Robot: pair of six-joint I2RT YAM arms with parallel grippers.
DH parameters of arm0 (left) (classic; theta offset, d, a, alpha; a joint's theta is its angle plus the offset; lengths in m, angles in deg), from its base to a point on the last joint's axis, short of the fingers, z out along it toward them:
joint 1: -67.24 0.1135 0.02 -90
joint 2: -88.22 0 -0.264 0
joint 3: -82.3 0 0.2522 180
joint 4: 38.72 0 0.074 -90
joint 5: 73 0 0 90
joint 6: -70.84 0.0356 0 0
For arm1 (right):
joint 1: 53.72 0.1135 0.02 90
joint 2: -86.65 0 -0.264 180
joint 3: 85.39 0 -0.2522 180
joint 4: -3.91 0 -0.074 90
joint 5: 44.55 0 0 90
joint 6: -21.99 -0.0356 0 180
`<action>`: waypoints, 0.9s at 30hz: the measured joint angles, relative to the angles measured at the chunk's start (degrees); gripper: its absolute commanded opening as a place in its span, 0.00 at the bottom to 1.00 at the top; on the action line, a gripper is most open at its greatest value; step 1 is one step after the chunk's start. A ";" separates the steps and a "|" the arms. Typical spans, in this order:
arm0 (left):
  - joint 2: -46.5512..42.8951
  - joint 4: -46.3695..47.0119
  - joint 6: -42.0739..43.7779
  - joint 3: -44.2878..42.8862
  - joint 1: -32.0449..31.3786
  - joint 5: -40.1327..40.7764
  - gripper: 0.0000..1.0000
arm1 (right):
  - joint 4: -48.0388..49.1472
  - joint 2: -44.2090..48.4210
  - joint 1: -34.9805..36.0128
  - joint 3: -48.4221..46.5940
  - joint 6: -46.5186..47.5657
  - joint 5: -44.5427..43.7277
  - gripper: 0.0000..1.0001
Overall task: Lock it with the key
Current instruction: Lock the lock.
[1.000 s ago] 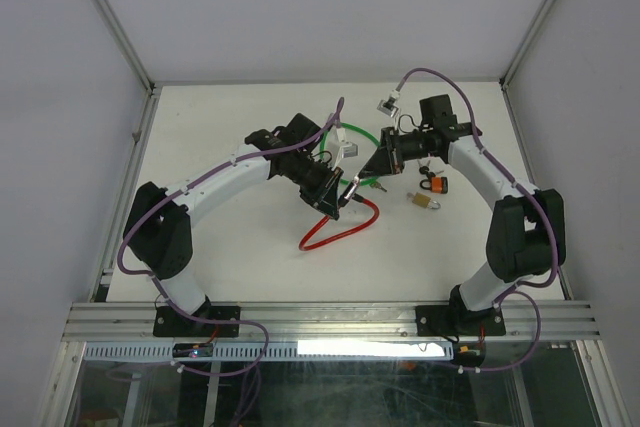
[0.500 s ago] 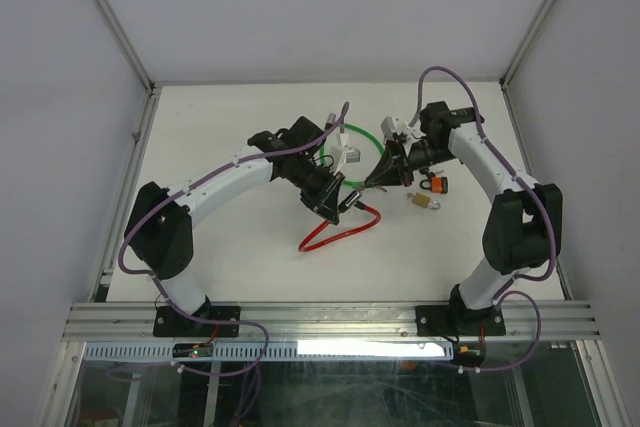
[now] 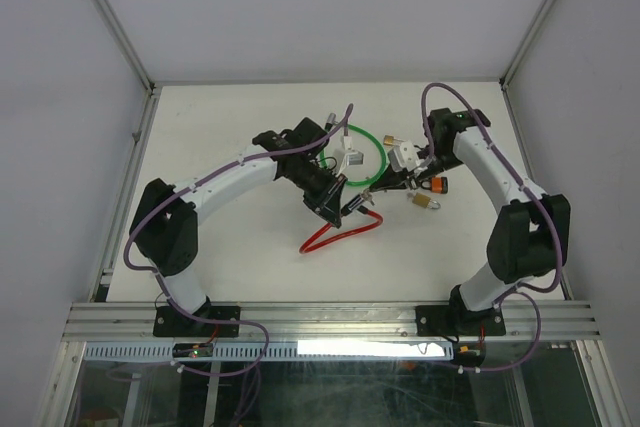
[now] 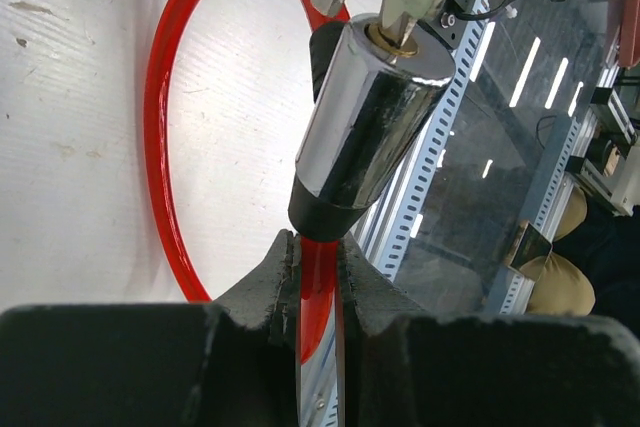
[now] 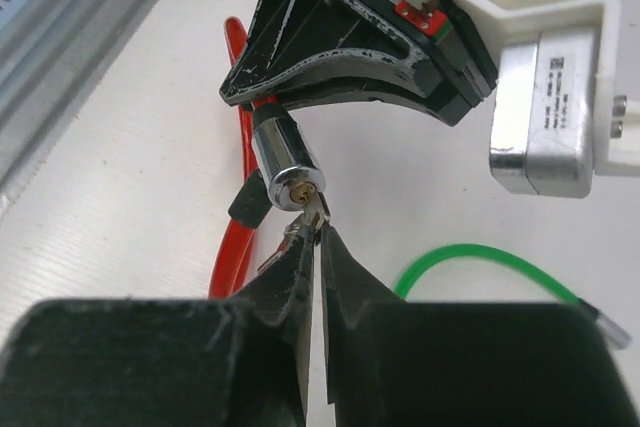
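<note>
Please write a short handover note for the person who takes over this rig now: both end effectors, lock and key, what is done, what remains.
Left end effector: shut on the red cable, just below the chrome lock cylinder.
Right end effector: shut on the key, its blade in the keyway.
Done: both grasped, key inserted.
To do: finish turning the key.

White tabletop (image 3: 220, 127), mid-frame. Red plastic-coated cable loop (image 3: 322, 242), just below centre, its upper end at the left gripper (image 3: 345, 209). Right gripper (image 3: 380, 192), tip just beside the left one. Green plastic-coated cable loop (image 3: 383, 152), above them. Orange-bodied padlock (image 3: 440, 185) and small brass padlock (image 3: 423, 202), right of centre, near each other.
</note>
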 measured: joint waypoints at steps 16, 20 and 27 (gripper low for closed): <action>0.00 0.26 0.09 -0.48 0.13 -0.13 0.00 | 6.69 10.95 -5.86 4.87 2.12 -2.91 0.60; 0.00 0.26 0.09 -0.48 0.13 -0.11 0.00 | 6.45 12.48 -8.85 4.87 -0.09 -1.44 0.67; -0.02 0.26 0.09 -0.48 0.13 -0.09 0.00 | 2.12 14.32 -8.98 4.87 -5.44 3.13 0.69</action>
